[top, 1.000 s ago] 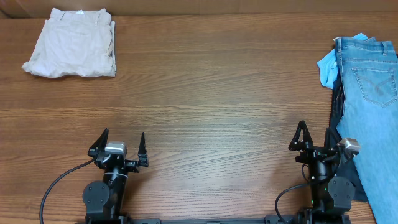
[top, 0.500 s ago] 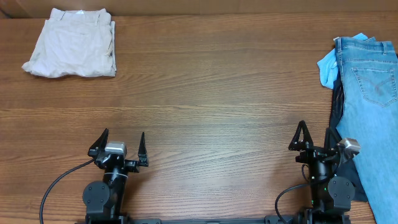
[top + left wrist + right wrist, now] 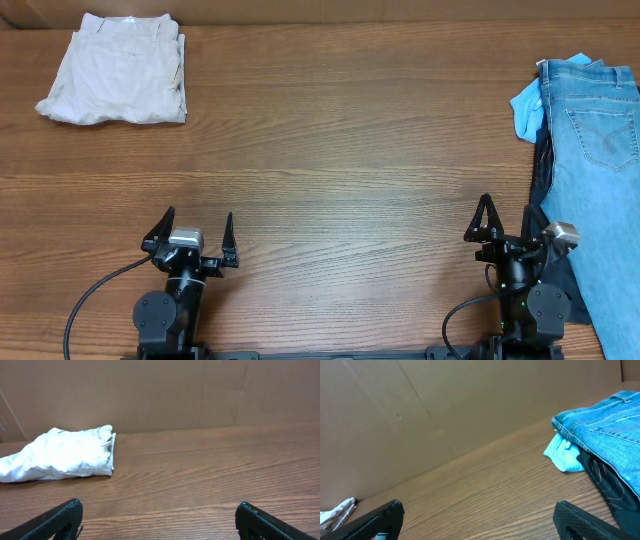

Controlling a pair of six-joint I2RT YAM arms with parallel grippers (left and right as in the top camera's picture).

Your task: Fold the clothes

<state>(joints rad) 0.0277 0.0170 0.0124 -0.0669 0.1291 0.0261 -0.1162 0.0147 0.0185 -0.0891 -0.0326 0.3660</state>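
We have the jeans point(image 3: 600, 170) at the far right edge of the worktop point(image 3: 350, 150). They lie flat and lengthwise, waistband toward the back wall, a stitched back pocket point(image 3: 605, 135) facing up, and the legs run toward us and out of the overhead view. They lie on top of a black garment point(image 3: 541, 175) that shows along their left edge, and a small bright-blue cloth point(image 3: 525, 108) pokes out beside the waistband. Folded cream trousers point(image 3: 118, 68) sit well apart in the far left corner.

Both arms are parked at the near edge. The left fingers point(image 3: 160, 230) are spread fully wide and hold nothing. The right fingers point(image 3: 482, 218) are just as wide and empty too, and they stand just beside the black garment.

We judge the denim to be heavy for cloth, limp but thick, with enough body to hold a crease, and rough enough not to slip. The waistband and the leg hems look like the best holds, since their doubled seams give the fingers something firm to pinch. The jeans probably need dragging to the bare middle first. A pinch that goes too deep could catch the black cloth below, so we would take only the top layer at an outer edge.
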